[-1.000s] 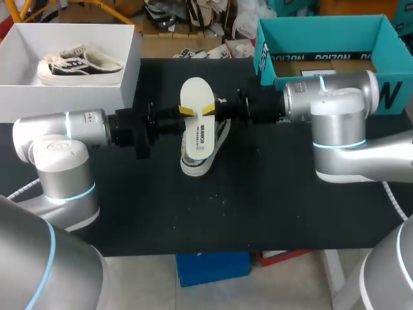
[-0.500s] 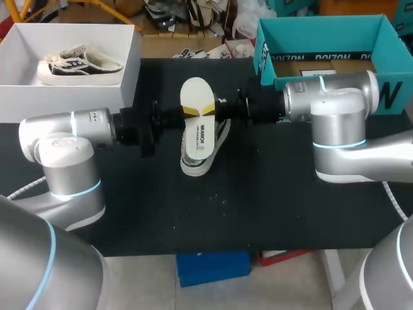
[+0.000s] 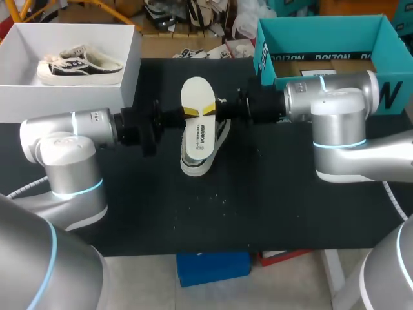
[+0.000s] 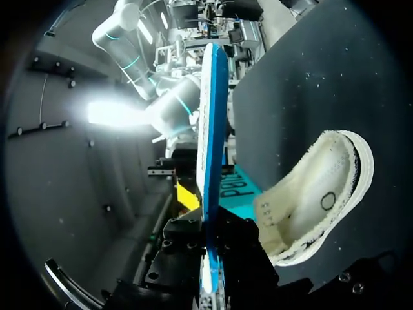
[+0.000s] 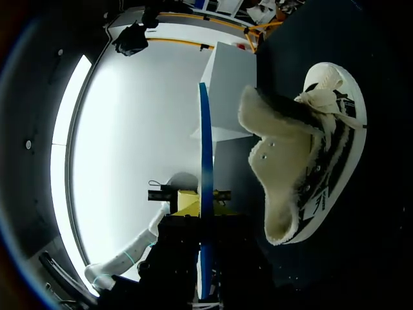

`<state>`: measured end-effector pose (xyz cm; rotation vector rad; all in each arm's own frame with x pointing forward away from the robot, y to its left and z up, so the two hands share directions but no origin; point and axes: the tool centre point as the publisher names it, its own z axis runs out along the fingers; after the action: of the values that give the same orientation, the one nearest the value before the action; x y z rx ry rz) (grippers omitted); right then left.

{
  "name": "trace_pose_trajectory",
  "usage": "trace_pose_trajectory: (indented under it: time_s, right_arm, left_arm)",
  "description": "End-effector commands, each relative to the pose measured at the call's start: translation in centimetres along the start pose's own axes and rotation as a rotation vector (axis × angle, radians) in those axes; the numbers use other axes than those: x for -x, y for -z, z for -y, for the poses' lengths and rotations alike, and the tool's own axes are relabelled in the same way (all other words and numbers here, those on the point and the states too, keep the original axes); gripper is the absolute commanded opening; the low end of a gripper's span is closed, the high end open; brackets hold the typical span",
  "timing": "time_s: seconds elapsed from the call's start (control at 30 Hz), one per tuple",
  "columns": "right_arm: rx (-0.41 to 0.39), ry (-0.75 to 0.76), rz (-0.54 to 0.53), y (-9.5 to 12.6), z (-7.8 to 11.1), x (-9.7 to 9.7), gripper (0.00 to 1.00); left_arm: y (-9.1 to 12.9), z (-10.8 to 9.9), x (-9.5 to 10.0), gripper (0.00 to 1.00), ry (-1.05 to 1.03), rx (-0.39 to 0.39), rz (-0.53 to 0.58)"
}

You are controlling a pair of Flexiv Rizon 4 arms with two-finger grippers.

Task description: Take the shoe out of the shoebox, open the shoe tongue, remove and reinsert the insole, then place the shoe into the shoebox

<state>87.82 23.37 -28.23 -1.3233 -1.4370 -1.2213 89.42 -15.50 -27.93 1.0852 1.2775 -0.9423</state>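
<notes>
Evidently the left gripper (image 3: 188,112) was clamped on one long edge of the insole (image 3: 198,129) and the right gripper (image 3: 210,110) on the opposite edge. A yellow tip of each lay on the insole's top face (both wrist views showed it edge-on, running down between that arm's own fingers). The insole hung roughly level, apart from the shoe (image 3: 195,166). The shoe lay directly beneath it on the tabletop (image 3: 271,206), about midway between the side edges and toward the far edge, with its fleecy tongue (image 5: 271,129) lifted open.

By my reading the removal was done and reinsertion was the step in hand. The next move probably called for lining the insole up with the shoe's length, tipping one end into the opening, and releasing one side so it could slide home. The white shoebox (image 3: 129,71) sat at the far left corner with another shoe (image 3: 77,64) inside, and a teal box (image 3: 322,22) at the far right corner.
</notes>
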Motion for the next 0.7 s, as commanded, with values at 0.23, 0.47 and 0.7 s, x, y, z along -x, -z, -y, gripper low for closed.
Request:
trace_pose_trajectory:
  time_s: [0.23, 0.47, 0.7]
  right_arm:
    - [0.224, -0.087, 0.287, 2.8, 1.1, -0.6, 1.0]
    - [0.351, -0.144, 0.378, 5.8, 2.8, -0.5, 1.0]
    - [0.453, -0.156, 0.494, 8.1, 4.4, -0.9, 1.0]
  left_arm:
    - [3.7, 2.8, 1.1, 0.0, -0.007, 0.021, -0.198]
    - [7.0, 5.5, 0.8, 0.0, 0.016, -0.018, -0.334]
    - [9.8, 7.7, 0.0, 0.0, 0.038, -0.021, -0.404]
